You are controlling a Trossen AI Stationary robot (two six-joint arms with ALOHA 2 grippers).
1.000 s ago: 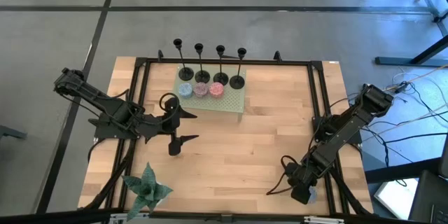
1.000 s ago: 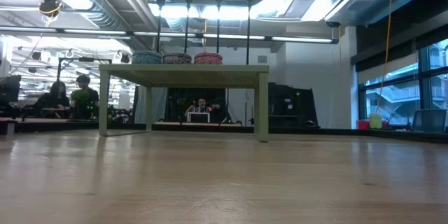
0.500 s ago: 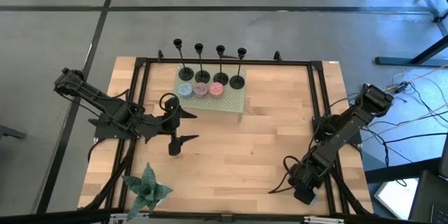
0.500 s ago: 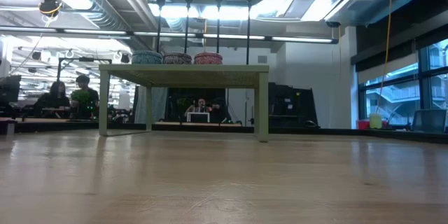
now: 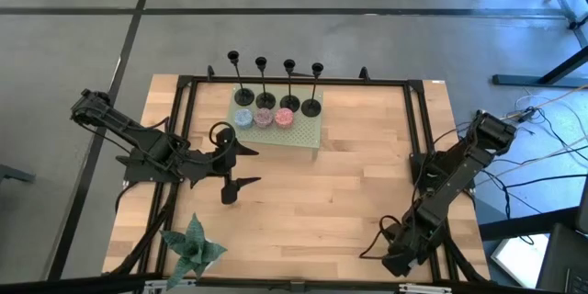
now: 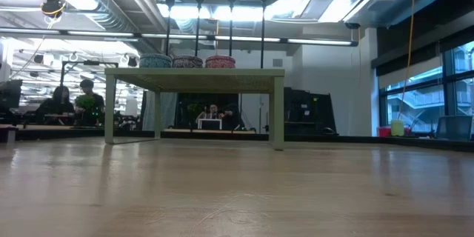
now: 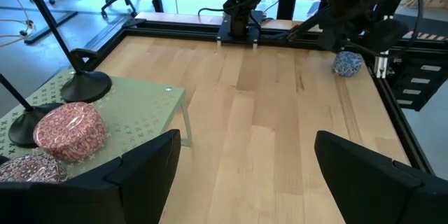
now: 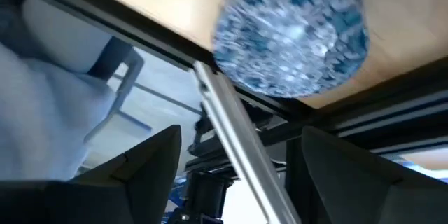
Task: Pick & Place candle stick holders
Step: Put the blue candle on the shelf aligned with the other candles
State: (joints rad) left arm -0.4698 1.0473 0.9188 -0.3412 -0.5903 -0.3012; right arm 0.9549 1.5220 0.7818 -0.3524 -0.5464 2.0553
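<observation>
pale wood is what i'm working over, a slatted surface with a small pale green stand near its far edge. the four black candlestick holders, thin-stemmed with round flat bases, stand in a row along the back of that stand, behind three small round patterned pots; none is held.

my left end effector hangs just beside the stand's near left corner, fingers spread wide, empty, unmoved over the last second. the right end effector has slid further toward the near right corner of the surface, away from the holders. its fingers stand apart with nothing between them, and its wrist view shows a blue-and-white mottled ball just ahead.

i judge the right arm is working at the ball, so any pick falls to the right.
</observation>
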